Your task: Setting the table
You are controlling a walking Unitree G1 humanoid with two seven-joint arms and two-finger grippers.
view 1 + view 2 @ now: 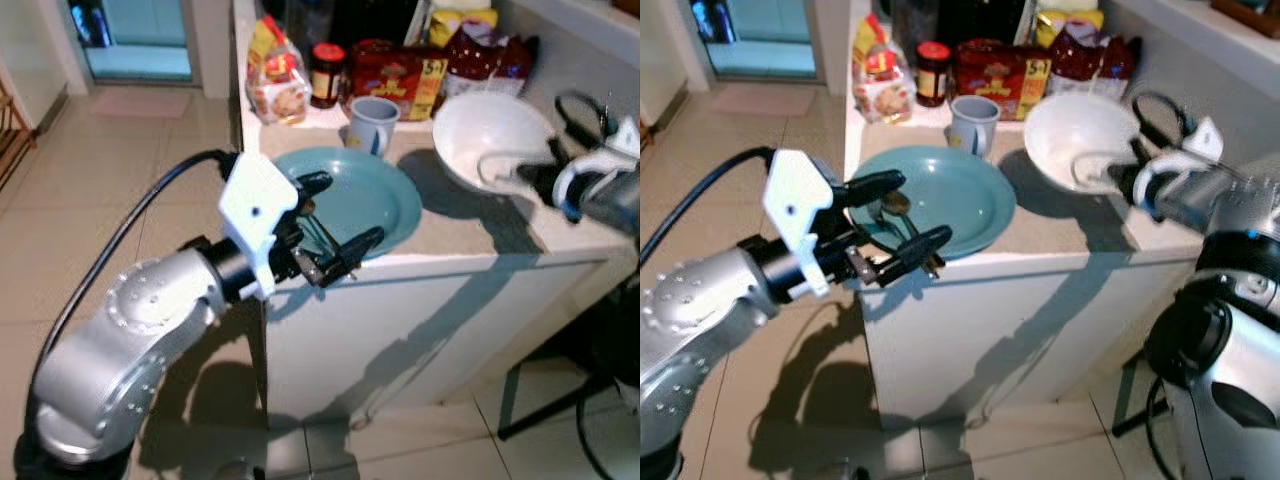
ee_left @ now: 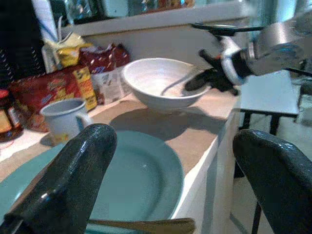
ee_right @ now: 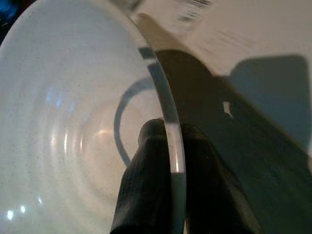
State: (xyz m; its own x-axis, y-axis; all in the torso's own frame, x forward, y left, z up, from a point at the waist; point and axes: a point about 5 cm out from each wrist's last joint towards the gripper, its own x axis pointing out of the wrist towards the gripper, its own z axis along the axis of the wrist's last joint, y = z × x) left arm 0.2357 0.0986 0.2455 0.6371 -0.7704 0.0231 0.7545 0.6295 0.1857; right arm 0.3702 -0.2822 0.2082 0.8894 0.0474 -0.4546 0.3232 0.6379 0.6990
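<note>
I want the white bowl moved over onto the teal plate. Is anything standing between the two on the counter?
Nothing stands on the counter between the white bowl and the teal plate. The mug sits behind that gap. The left tool hangs open over the plate's near edge, by a spoon lying on the plate.

L gripper fingers gaping wide over teal plate; R gripper pinching white bowl rim.
</note>
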